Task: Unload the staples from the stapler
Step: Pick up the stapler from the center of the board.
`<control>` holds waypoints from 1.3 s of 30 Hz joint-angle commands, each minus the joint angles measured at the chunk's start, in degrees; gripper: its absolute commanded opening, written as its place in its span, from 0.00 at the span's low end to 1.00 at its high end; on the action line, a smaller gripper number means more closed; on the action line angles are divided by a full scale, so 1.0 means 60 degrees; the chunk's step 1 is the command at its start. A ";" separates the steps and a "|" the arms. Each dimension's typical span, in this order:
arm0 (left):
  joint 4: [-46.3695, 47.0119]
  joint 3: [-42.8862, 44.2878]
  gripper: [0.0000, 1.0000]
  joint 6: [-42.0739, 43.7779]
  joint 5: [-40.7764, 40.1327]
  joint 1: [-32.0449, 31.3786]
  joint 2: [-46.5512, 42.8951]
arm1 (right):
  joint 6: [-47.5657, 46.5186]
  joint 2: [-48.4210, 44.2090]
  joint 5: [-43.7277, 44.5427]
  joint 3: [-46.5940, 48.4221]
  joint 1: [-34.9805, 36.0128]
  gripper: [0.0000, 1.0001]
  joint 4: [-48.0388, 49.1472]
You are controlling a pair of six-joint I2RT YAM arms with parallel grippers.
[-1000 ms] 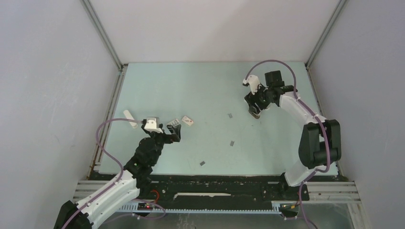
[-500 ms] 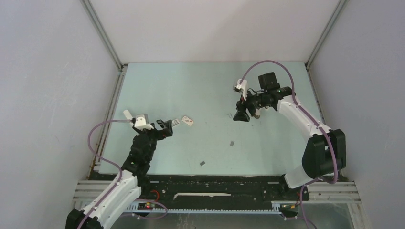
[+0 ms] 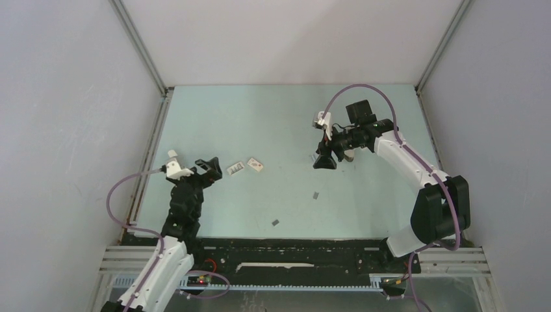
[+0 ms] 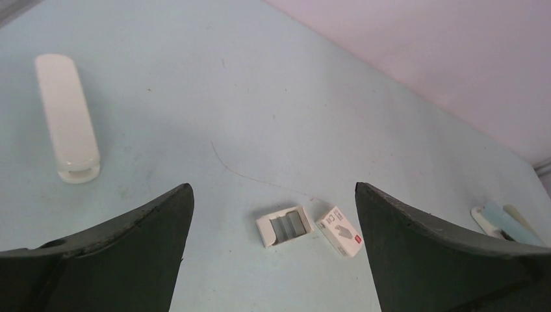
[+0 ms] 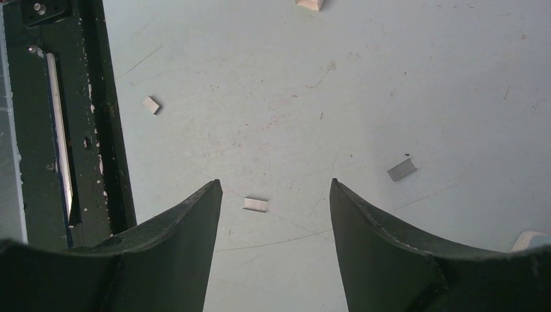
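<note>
- Both claws are released and grasp nothing: my right claw (image 5: 275, 185) hangs high over the surface (image 5: 364, 78) with its jaws apart, and my left claw (image 4: 273, 188) is spread very wide.
- The stapler (image 4: 499, 220) lies flat on the surface near my right claw, on its right side. The left wrist view shows it only at the far edge, pale blue with a whitish part.
- Loose staples (image 5: 255, 205) lie on the surface: one strip below the gap of my right claw, another to one side, and a third well apart.
- I judge the stapler to be light, stiff and smooth, so it may slide or turn when pushed. I would take it across its two long sides near the middle.
- I judge the staples to be very light, thin and brittle. A strip lies flat, gives little edge to pinch, and may break if squeezed hard.
- Before my left claw are an open box (image 4: 284, 226), a labelled box (image 4: 339, 231) just beside it, and a white bar (image 4: 67, 117) well apart.
- Compared with one second ago, my right claw has moved from the stapler toward the middle of the surface, and in the top view it now covers a strip that was visible there.
- My left claw has pulled back from the boxes toward the left edge. The boxes and the two nearer strips have not moved.
</note>
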 commanded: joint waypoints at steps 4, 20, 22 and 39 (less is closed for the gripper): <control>-0.0218 -0.0127 1.00 -0.0484 -0.0917 0.0568 -0.0285 | -0.0167 -0.0175 -0.0351 0.0012 0.0018 0.70 -0.0089; -0.0443 0.0340 1.00 -0.0665 -0.1368 0.1761 0.0354 | -0.0238 -0.0102 -0.0364 0.0025 0.0292 0.71 -0.0154; -0.0528 0.0530 1.00 -0.0699 -0.1330 0.2043 0.0774 | -0.0247 -0.0122 -0.0363 0.0013 0.0346 0.70 -0.0159; -0.3056 0.5814 0.75 -0.2469 0.0683 0.4573 0.8298 | -0.0412 -0.0352 -0.0673 0.0020 0.0456 0.71 -0.0289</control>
